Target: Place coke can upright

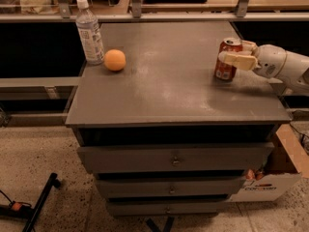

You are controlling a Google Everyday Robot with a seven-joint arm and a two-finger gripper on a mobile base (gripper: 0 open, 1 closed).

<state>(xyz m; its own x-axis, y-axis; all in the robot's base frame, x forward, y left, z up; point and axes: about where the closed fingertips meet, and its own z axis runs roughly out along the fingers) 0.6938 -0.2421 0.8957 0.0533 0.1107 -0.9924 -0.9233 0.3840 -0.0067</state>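
Can (224,70) stands upright at the right of the bench (169,91), so the placing looks done. Gripper (232,52) reaches in from the right edge, opening around its upper half; only the rest of the release and retreat remain.

Robot test lab: grey drawer cabinet (174,159) on speckled floor (48,153), cardboard box (277,175) beside it; gripper (233,52) over the top's right side releases coke can (223,69).

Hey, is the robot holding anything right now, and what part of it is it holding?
The tool, at the cabinet top's right side, is letting go of the upright coke can, open around its upper body.
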